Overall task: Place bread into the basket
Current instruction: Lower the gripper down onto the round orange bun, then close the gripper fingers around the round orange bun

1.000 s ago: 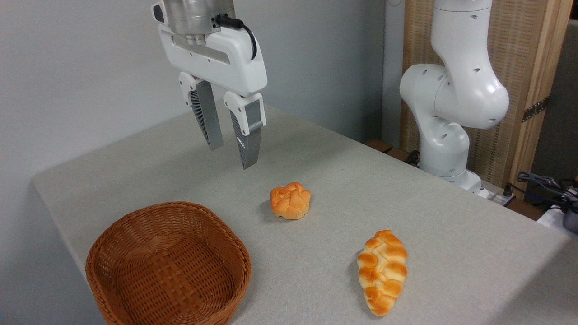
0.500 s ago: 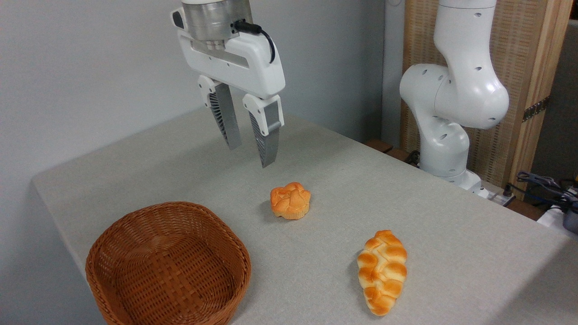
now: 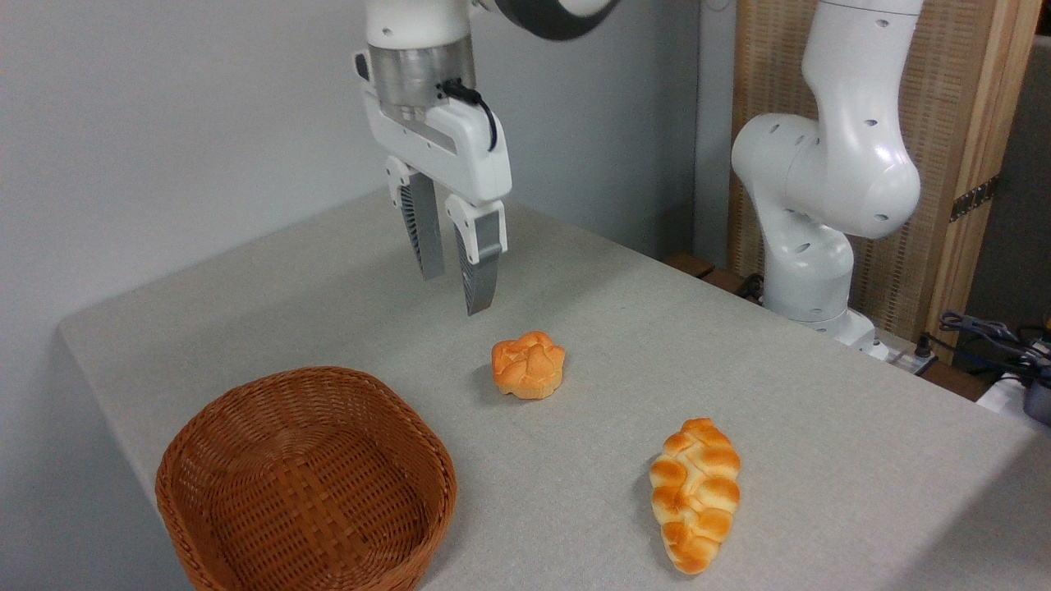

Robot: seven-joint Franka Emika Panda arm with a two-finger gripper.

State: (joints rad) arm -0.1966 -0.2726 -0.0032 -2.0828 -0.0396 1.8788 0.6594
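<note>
The bread (image 3: 528, 364), a small round orange bun with a knotted top, lies on the grey table near its middle. The brown wicker basket (image 3: 246, 427) sits at the front left with nothing in it. My gripper (image 3: 454, 292) hangs in the air above the table, up and to the left of the bread, its two grey fingers open and pointing down with nothing between them.
A longer braided loaf (image 3: 695, 491) lies at the front right of the bun. The arm's white base (image 3: 821, 213) stands at the back right edge of the table (image 3: 821, 460). Cables and gear (image 3: 1002, 345) lie at the far right.
The gripper has travelled to the right and away from the camera, ending closer to the spot above the bun. Its fingers stayed open. Bread and basket have not moved.
</note>
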